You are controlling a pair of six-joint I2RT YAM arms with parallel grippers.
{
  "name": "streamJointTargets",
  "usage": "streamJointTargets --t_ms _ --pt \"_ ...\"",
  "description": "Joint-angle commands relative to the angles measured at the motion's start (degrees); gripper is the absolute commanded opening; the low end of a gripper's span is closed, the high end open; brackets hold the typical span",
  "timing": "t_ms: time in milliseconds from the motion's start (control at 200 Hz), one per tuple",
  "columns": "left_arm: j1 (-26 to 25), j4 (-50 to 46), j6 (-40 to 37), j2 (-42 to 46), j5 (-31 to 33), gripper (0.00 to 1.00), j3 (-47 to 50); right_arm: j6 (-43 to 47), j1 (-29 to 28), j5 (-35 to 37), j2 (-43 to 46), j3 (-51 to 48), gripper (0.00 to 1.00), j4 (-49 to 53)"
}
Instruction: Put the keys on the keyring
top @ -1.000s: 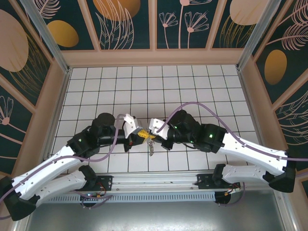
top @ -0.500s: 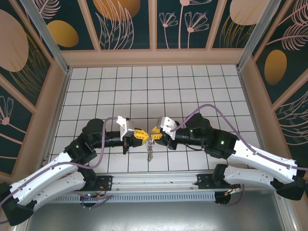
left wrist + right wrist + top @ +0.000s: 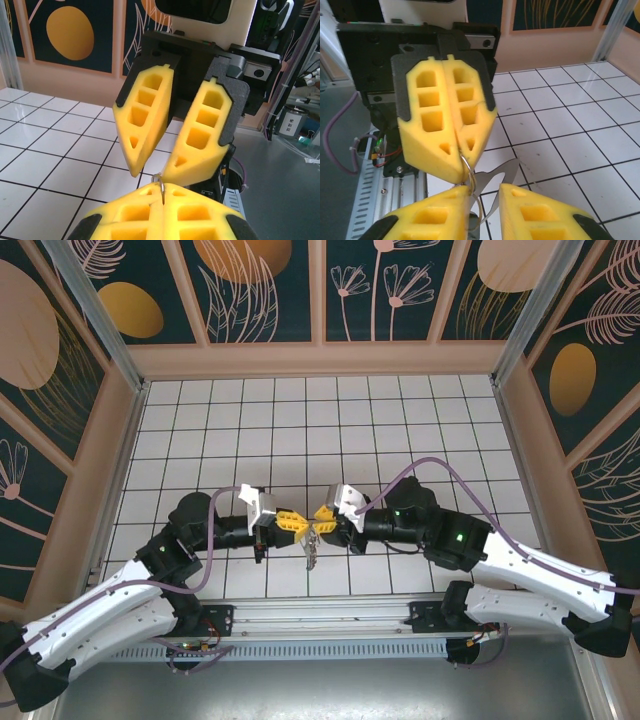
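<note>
The keyring (image 3: 468,171) is a thin silver wire ring pinched between the yellow fingertips of my left gripper (image 3: 162,187), which is shut on it. A flat silver key (image 3: 508,171) hangs from the ring below the two grippers; from above, the keys (image 3: 311,548) dangle over the tiles. My right gripper (image 3: 484,192) faces the left gripper (image 3: 297,524) tip to tip and stands open. The ring's wire lies against its left finger (image 3: 437,212). In the left wrist view the right gripper's fingers (image 3: 142,112) are spread apart just above the ring (image 3: 162,184).
Both arms meet over the near middle of the white tiled floor (image 3: 400,420). The metal rail (image 3: 330,615) with the arm bases runs along the near edge. Wooden walls (image 3: 320,358) close in the back and sides.
The right gripper has opened and let go of the ring. Both arms have shifted and straightened towards each other; the keys still hang from the left gripper.
</note>
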State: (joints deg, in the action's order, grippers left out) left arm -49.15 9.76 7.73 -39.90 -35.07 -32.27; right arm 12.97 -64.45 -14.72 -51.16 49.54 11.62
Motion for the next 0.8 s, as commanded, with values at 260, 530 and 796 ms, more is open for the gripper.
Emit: streamJointTargets --t_ms 260,530,796 --pt "-0.51 9.46 2.29 0.52 -3.03 0.00 0.55 -0.29 0.11 -3.39 2.43 -2.89 0.31 -4.86" --pt "-0.51 9.64 2.36 0.61 -4.39 0.00 0.74 -0.18 0.11 -3.34 3.64 -3.22 0.31 -7.40" --pt "-0.49 10.10 2.51 0.43 -5.35 0.00 1.16 -0.32 0.09 -5.00 3.24 -3.22 0.31 -9.31"
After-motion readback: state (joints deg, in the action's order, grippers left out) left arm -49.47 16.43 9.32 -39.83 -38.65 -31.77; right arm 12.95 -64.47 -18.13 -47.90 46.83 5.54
